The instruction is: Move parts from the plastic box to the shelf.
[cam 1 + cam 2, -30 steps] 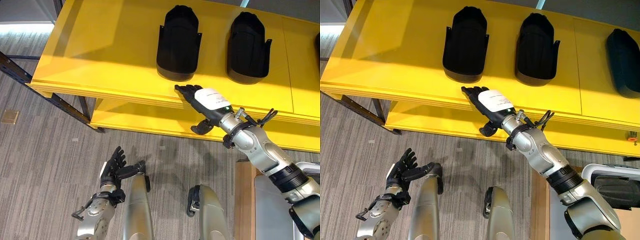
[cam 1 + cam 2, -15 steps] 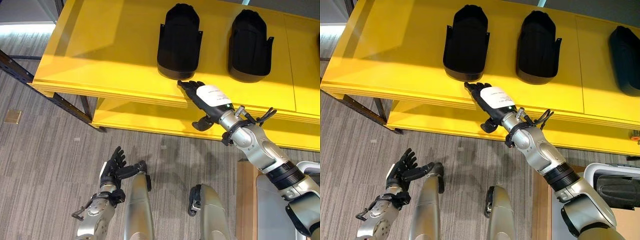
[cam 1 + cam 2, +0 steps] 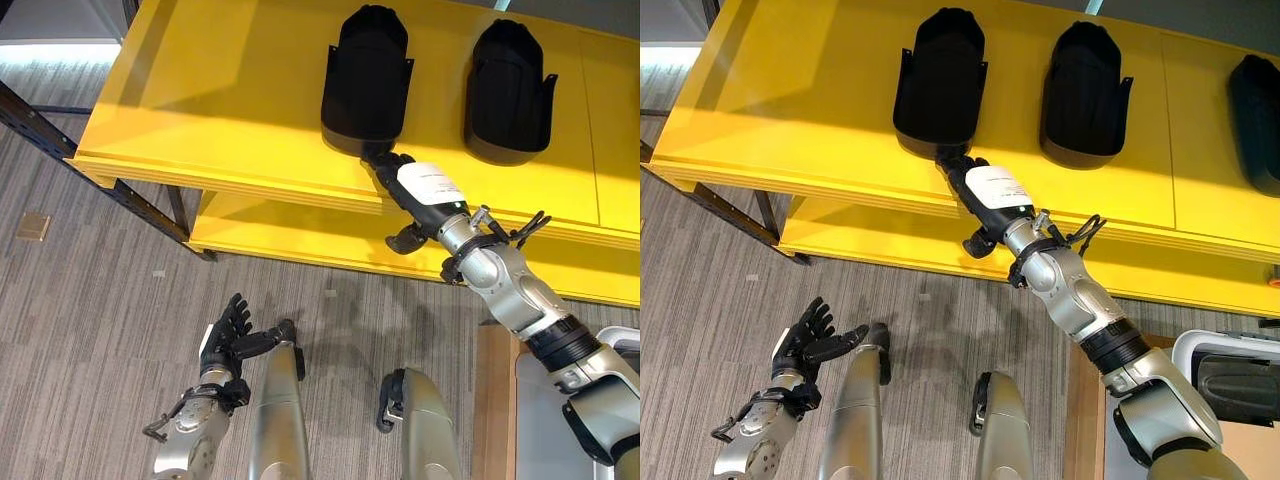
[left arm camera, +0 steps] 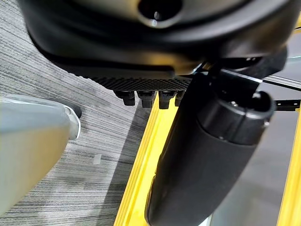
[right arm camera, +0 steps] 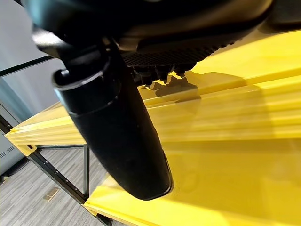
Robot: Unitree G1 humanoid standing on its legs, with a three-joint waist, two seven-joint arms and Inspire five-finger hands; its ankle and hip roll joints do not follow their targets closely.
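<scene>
While the left hand (image 3: 228, 335) hangs open, the right hand's (image 3: 425, 190) straight fingers touch a black part (image 3: 366, 75).

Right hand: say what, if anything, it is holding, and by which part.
Nothing is held. The right hand is held, fingers straight, over the yellow shelf's front edge, fingertips touching the near end of a black part.

A: Support surface?
B: A yellow shelf (image 3: 790, 110) is seen, with a lower yellow tier (image 3: 870, 235) beneath it, carried on a dark metal frame (image 3: 140, 205).
A: What is laid on top?
B: Three black parts: one (image 3: 940, 75) near the front edge, a second (image 3: 1085, 95) just beside it, a third (image 3: 1258, 110) cut off at the view's edge.
A: Floor?
B: Grey striped carpet (image 3: 90, 300), a small tan plate (image 3: 35, 226) set in it.
</scene>
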